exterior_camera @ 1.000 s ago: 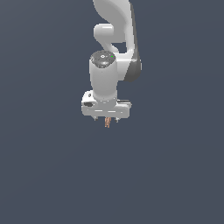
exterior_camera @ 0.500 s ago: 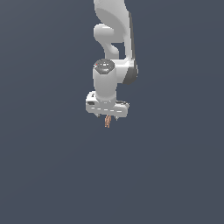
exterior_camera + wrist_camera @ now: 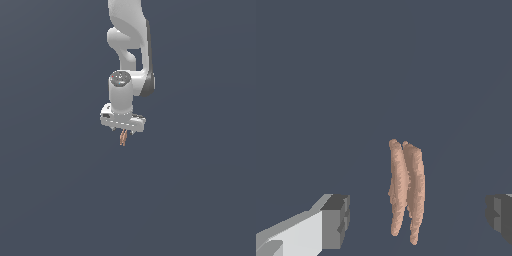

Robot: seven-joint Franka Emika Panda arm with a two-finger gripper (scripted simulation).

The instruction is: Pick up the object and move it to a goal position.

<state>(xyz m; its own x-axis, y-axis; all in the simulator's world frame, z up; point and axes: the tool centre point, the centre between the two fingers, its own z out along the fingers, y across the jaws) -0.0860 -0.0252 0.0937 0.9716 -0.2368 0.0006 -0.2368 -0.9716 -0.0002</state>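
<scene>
The object [image 3: 123, 137] is a thin reddish-brown stick-like piece directly below my white gripper [image 3: 123, 131] in the exterior view. In the wrist view the object [image 3: 406, 192] looks like two narrow orange-brown strands side by side, standing between the fingers. The gripper [image 3: 418, 220] is open. One grey-tipped finger [image 3: 336, 221] and the other finger [image 3: 500, 217] stand wide apart, each with a clear gap to the object. Neither finger touches it. Whether the object rests on the surface cannot be told.
A uniform dark blue-grey surface [image 3: 200, 200] fills both views. The white arm [image 3: 129, 30] comes down from the top of the exterior view.
The hand and wrist have shifted slightly to the exterior view's right and the arm's pose has changed. The object stays at about the same spot under the gripper.
</scene>
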